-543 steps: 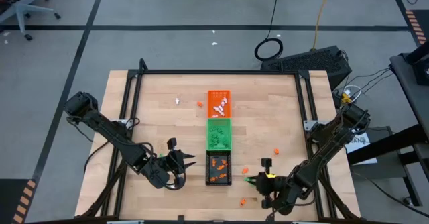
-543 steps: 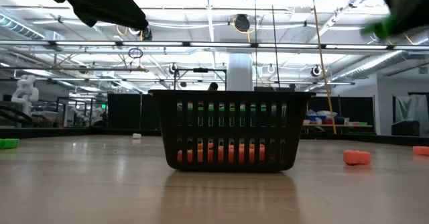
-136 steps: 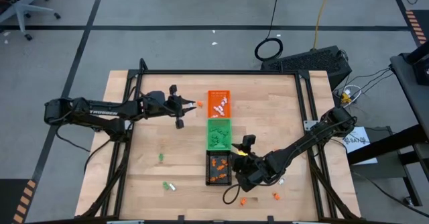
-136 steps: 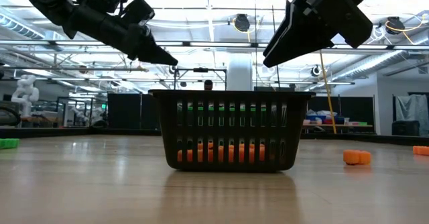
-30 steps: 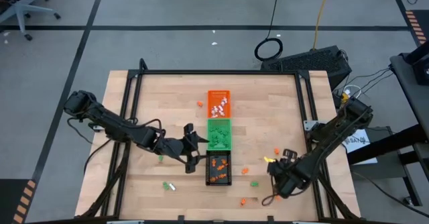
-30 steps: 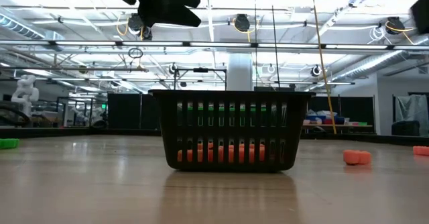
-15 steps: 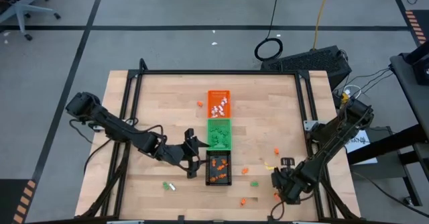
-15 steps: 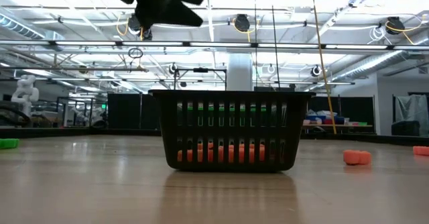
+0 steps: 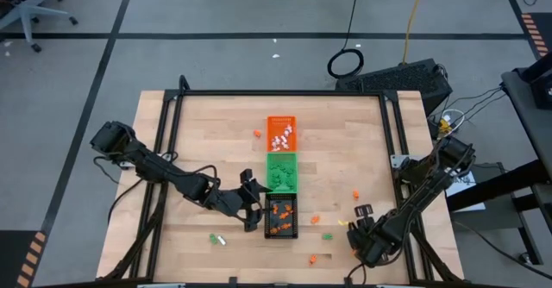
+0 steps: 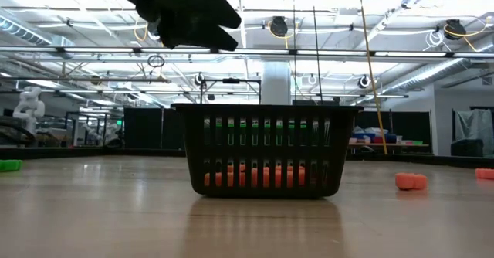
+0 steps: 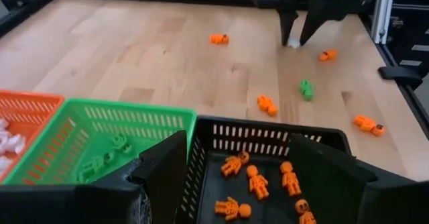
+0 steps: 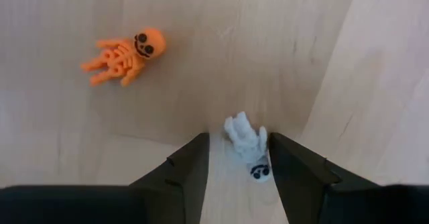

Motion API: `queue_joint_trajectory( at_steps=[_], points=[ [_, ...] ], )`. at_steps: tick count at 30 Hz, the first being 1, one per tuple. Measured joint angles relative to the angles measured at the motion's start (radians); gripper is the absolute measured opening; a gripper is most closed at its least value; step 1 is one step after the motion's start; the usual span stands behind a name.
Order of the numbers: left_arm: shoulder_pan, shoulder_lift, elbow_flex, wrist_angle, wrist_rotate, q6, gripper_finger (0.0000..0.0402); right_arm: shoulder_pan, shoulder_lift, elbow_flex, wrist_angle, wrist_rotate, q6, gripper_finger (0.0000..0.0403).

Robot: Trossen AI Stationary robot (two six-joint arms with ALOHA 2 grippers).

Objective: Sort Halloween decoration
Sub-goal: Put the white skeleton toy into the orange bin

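Three small trays stand in a row mid-table: orange [image 9: 281, 133], green [image 9: 281, 171] and black [image 9: 281, 216]. The black tray [image 11: 268, 177] holds orange skeleton trinkets, the green one [image 11: 100, 150] green ones. My left gripper [image 9: 252, 202] hovers open at the black tray's left side, with nothing between its fingers [image 11: 164, 177]. My right gripper [image 9: 364, 232] points down near the table's right front. It is open, its fingers [image 12: 191, 167] standing on either side of a white skeleton trinket [image 12: 248, 143] that lies flat on the wood.
Loose trinkets lie on the wood: orange ones [image 9: 257, 134] [image 9: 355, 194] [image 9: 316, 219] [image 9: 312, 259], green ones [image 9: 328, 234] [image 9: 211, 237] and a white one [image 9: 221, 241]. An orange skeleton [image 12: 127, 55] lies close to my right gripper. A black frame [image 9: 276, 93] borders the table.
My left gripper has gone toward the table's middle at the same height, to the black tray's left side. My right gripper has sunk toward the table and rolled about its own axis, coming down over the white trinket.
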Motion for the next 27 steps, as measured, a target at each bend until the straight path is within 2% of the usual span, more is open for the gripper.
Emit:
queue_joint_trajectory(
  at_steps=[13,18,22,27],
  points=[
    [-0.019,0.001,0.000,0.001,-0.018,-0.006,0.0265,-0.025,0.001,-0.002,0.001,-0.003,0.008,0.0013],
    [-0.018,0.001,0.000,0.004,-0.024,-0.005,0.0265,-0.046,-0.035,-0.007,0.015,-0.004,0.010,0.0010],
    [-0.018,0.000,0.000,0.001,-0.032,0.012,0.0265,-0.080,-0.093,-0.008,0.031,0.035,0.009,0.0011],
    [-0.017,0.000,0.000,0.001,-0.100,0.077,0.0265,-0.131,-0.165,-0.007,0.031,0.116,-0.066,0.0010]
  ],
)
